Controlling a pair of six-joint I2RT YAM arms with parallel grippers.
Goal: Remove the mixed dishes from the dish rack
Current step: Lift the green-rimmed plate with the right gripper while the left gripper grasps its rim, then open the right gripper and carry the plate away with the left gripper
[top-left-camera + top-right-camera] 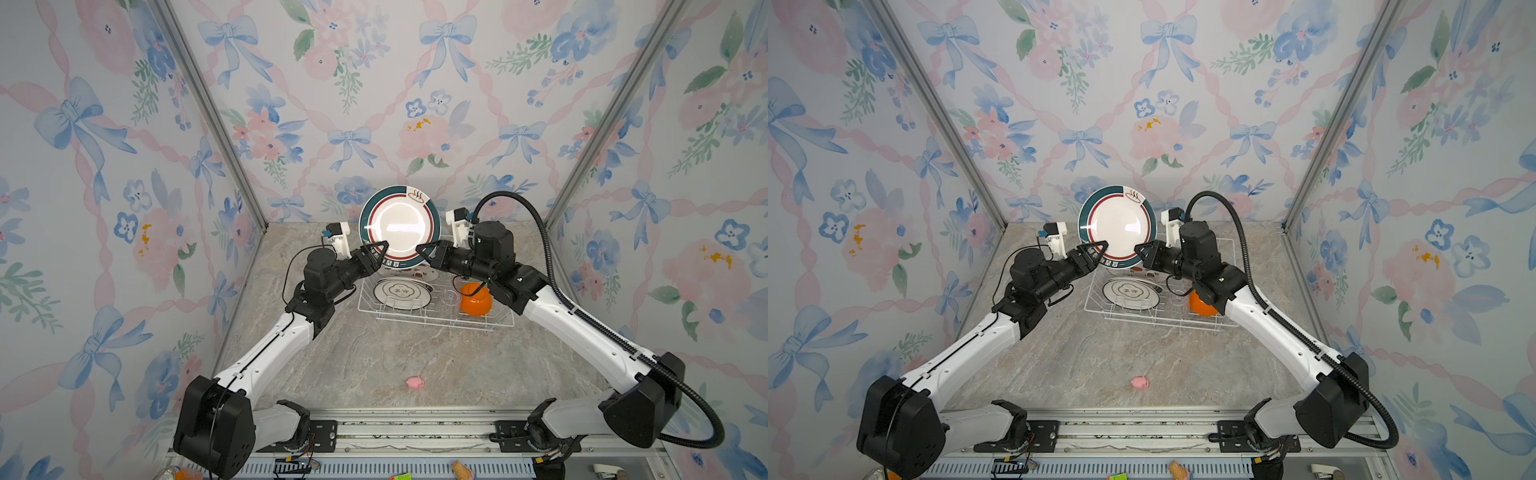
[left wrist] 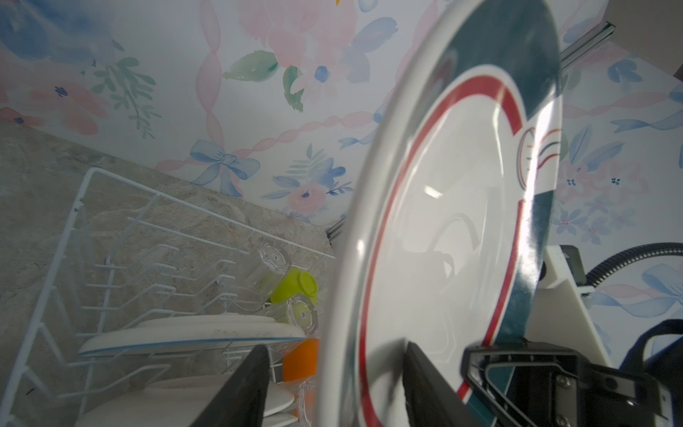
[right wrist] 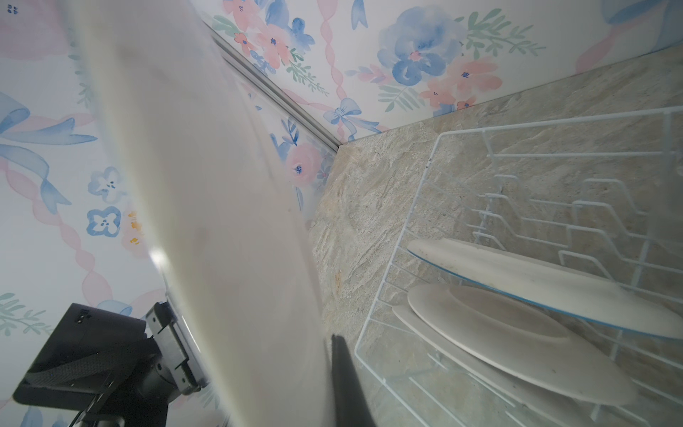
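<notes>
Plate (image 1: 399,226) held upright above the rack (image 1: 505,322), a claw at each lower edge
Right gripper (image 1: 420,249) clamped on the rim; left gripper (image 1: 384,248) jaws apart, straddling the opposite rim, not yet pinching; seat the rim deep before squeezing; glaze looks slippery; lift clear of the prongs.

Glossy plate (image 1: 399,224), metal-wire dish rack (image 1: 440,322), stone-patterned tabletop (image 1: 374,357).

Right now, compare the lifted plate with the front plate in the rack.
The lifted plate has a broad teal band and red ring; the front plate is white with thin dark line art. The lifted plate stands upright above the dish rack, pinched by the right gripper; the front plate leans among the prongs, untouched. Both are round with white centres.
</notes>
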